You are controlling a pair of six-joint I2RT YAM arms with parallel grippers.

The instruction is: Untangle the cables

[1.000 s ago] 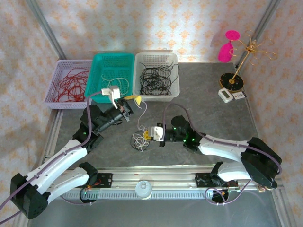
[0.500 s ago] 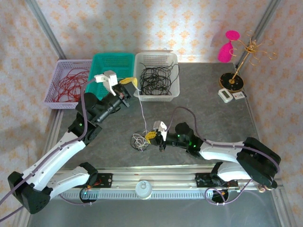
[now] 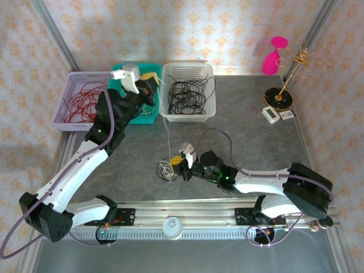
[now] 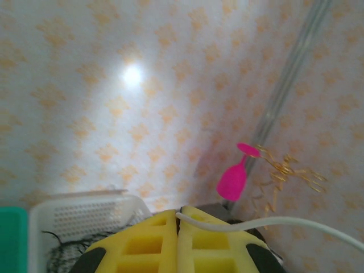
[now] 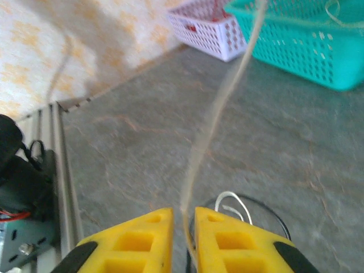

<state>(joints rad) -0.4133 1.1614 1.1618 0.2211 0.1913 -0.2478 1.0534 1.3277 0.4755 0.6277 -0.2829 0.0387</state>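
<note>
Clamping a white cable (image 4: 227,226) between its yellow fingers (image 4: 142,242), the left gripper (image 4: 177,215) is pressing fully closed with no gap showing. It is hanging raised over the teal basket (image 3: 122,73). To this gripper's right the white basket (image 3: 187,69) is holding black cables (image 3: 185,94). To its left the lilac basket (image 3: 73,77) is holding red cables (image 3: 82,102). From the clamped fingers the white cable is stretching down across the grey worktop (image 3: 250,142) toward the right gripper (image 5: 183,211). That gripper is lying low over the worktop with its yellow fingers (image 5: 131,242) standing slightly parted. The cable is running loosely through the narrow gap between them rather than being pinched. Just beyond its fingertips the clump of cables (image 3: 166,170) is resting on the worktop, showing white and black loops. The clump is sitting well apart from the three baskets, between the two arms.
</note>
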